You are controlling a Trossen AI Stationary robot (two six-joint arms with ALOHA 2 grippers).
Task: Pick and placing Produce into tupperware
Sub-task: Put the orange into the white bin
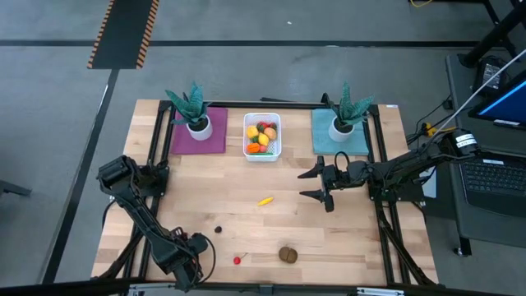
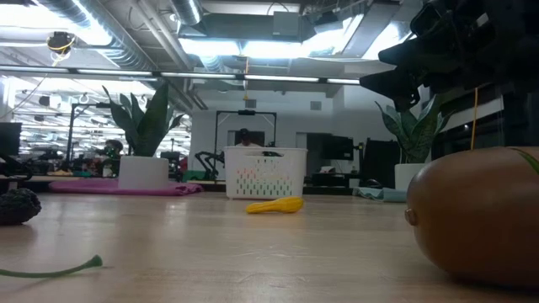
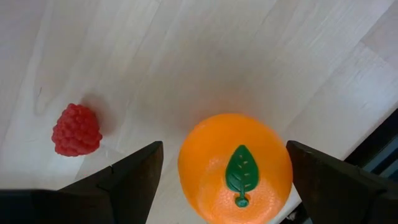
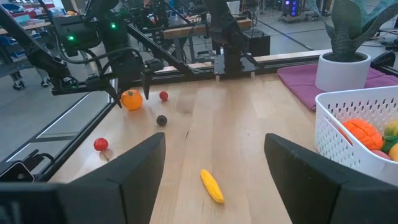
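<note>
An orange [image 3: 235, 168] with a green leaf on top rests on the wooden table near its front left corner. My left gripper [image 4: 131, 92] points down over it, open, one finger [image 3: 134, 180] on each side; I see no touch. A red berry [image 3: 76, 129] lies beside it. The white tupperware [image 1: 262, 136] stands at the far middle with several pieces of produce inside. My right gripper [image 1: 302, 185] hovers open and level right of the table's middle, holding nothing. On the table lie a yellow piece [image 1: 265, 200], a dark berry [image 1: 219, 230], a cherry [image 1: 237, 260] and a brown kiwi [image 1: 288, 254].
Two teal plants in white pots stand at the back, one on a purple mat [image 1: 200, 136] and one on a teal mat [image 1: 339, 136], on either side of the tub. Black frame rails [image 1: 156, 173] run along the table's left and right sides.
</note>
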